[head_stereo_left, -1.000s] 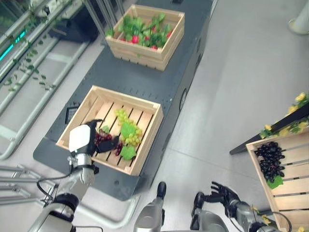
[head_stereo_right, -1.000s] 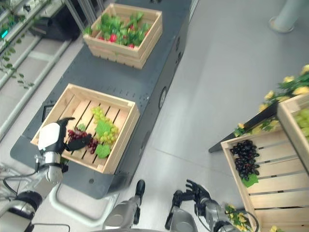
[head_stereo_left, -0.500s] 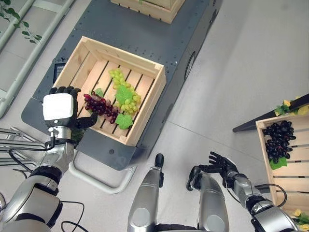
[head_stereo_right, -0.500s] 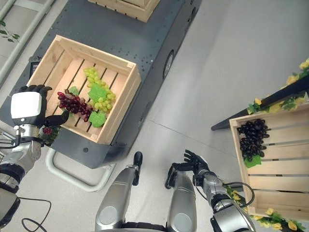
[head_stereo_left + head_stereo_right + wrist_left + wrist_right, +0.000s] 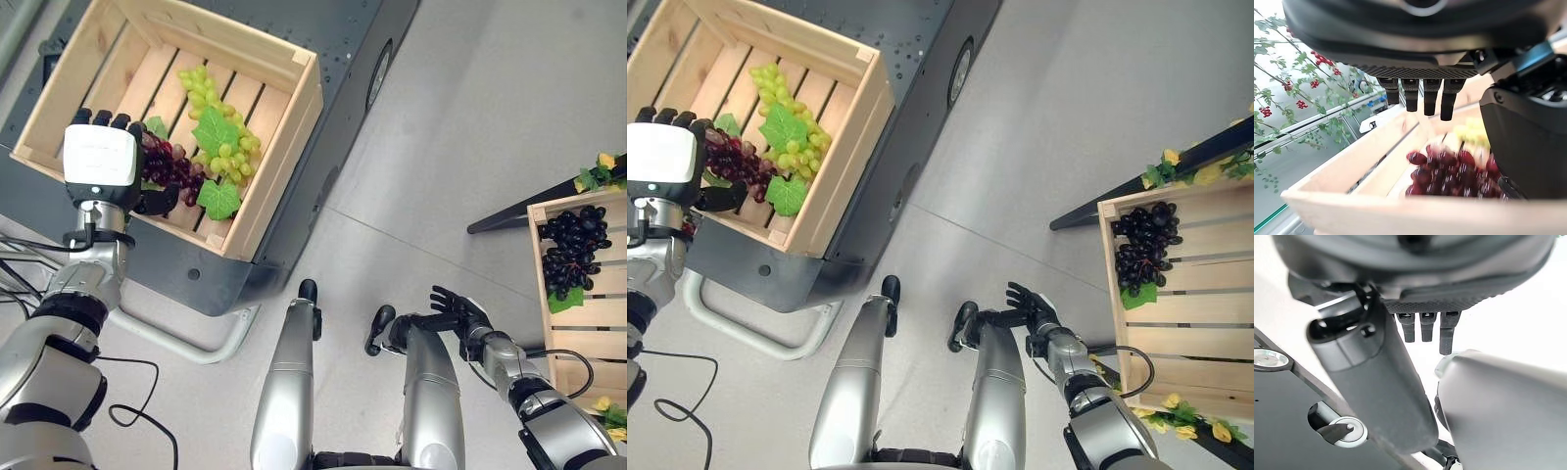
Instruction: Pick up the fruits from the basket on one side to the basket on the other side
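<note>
- The left hand [image 5: 101, 166] hangs over the near-left corner of the wooden crate [image 5: 274, 157] on the dark platform [image 5: 392, 39]; its fingers are straight and spread; the thumb reaches toward the red grapes [image 5: 167, 168], which lie on the crate's slats just beside it, ungripped.
- Green grapes [image 5: 220, 147] with leaves lie at 2 o'clock from the red bunch, touching it.
- The right hand [image 5: 458, 311] sits low at 5 o'clock in the head views, well apart from both crates; fingers loosely spread, holding nothing.
- The second crate [image 5: 1185, 313] sits at 3 o'clock on a black-legged stand; a bunch of dark grapes [image 5: 1143, 245] rests in its far end.
</note>
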